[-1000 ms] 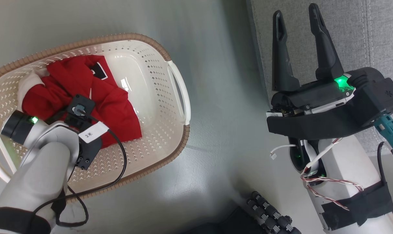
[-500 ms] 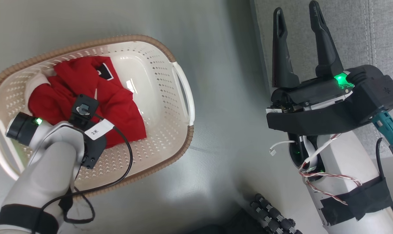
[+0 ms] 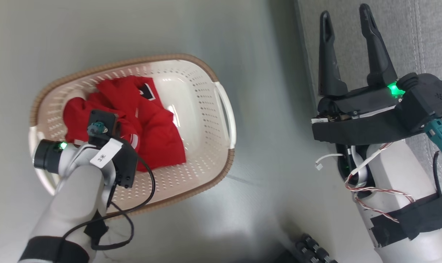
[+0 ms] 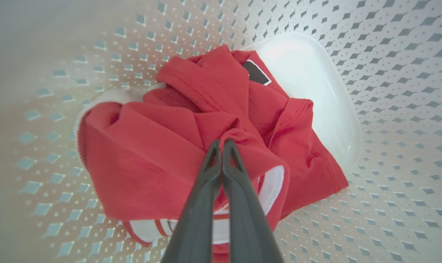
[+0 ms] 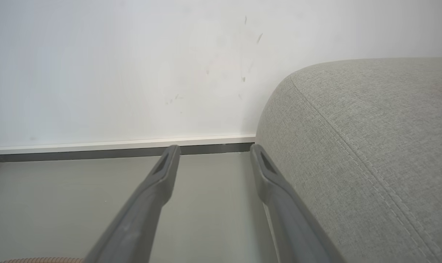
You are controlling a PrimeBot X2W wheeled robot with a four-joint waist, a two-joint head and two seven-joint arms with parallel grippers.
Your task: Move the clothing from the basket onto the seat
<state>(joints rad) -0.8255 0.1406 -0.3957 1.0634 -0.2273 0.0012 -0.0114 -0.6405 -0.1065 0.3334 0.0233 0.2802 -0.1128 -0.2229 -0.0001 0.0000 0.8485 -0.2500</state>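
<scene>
The red clothing (image 3: pixel 159 135) with white trim lies bunched in the cream basket (image 3: pixel 206 73), which stands on the floor. In the left wrist view my left gripper (image 4: pixel 221 145) is shut on a raised fold of the clothing (image 4: pixel 144 160), fingertips pressed together, with the perforated basket (image 4: pixel 389 73) wall all around. From the head, my left wrist (image 3: pixel 111 153) hides those fingers. My right gripper (image 3: pixel 347 14) stands open and empty over the edge of the grey seat (image 3: pixel 425 36). The right wrist view shows the right gripper (image 5: pixel 214 149) beside the seat (image 5: pixel 370 146) corner.
Grey floor (image 3: pixel 272 128) separates the basket from the seat. The basket's white side handle (image 3: pixel 226 109) faces the seat. A white wall with a baseboard (image 5: pixel 115 142) runs behind the seat's corner. Part of my dark base (image 3: pixel 312 250) shows at the bottom.
My left gripper has shut on a fold of the clothing, which has bunched up under it. The head camera has shifted, so the whole picture slid right and down. The right gripper stays open.
</scene>
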